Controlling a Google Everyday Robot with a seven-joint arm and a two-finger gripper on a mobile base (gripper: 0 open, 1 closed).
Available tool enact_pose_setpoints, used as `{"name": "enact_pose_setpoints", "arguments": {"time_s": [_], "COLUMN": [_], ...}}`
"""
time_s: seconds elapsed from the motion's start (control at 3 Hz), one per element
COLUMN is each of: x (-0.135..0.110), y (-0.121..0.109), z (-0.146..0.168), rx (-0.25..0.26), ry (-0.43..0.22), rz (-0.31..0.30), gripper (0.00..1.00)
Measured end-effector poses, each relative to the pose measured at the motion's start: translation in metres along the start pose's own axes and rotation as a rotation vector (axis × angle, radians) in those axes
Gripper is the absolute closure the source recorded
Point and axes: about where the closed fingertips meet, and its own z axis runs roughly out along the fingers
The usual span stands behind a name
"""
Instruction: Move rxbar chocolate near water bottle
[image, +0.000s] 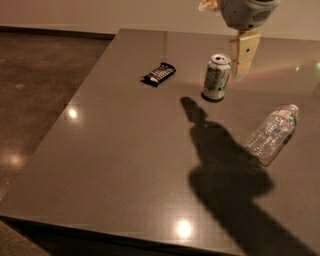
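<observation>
The rxbar chocolate (159, 74), a flat black wrapper with white lettering, lies on the far left part of the dark table (120, 155). The water bottle (272, 134), clear and crinkled with a white cap, lies on its side at the right, cap pointing away. My gripper (243, 55) hangs in the air at the top right, just right of and above the soda can, well to the right of the rxbar and beyond the bottle. It holds nothing that I can see.
A green-white soda can (217, 77) stands upright between the rxbar and the bottle. The arm's shadow (225, 170) falls across the table's right half. The table's left edge drops to a brown floor (35, 90).
</observation>
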Motion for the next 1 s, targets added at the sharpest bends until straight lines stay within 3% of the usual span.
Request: {"name": "enact_pose_setpoints", "arguments": {"time_s": [0.67,1.0], "x": [-0.004,-0.017], "y": [-0.003,-0.016], "z": [0.002,0.014], "rx": [0.005,0.005], "ry": [0.016,0.023], "rz": [-0.037,-0.137], "gripper": [0.0,0.0]}}
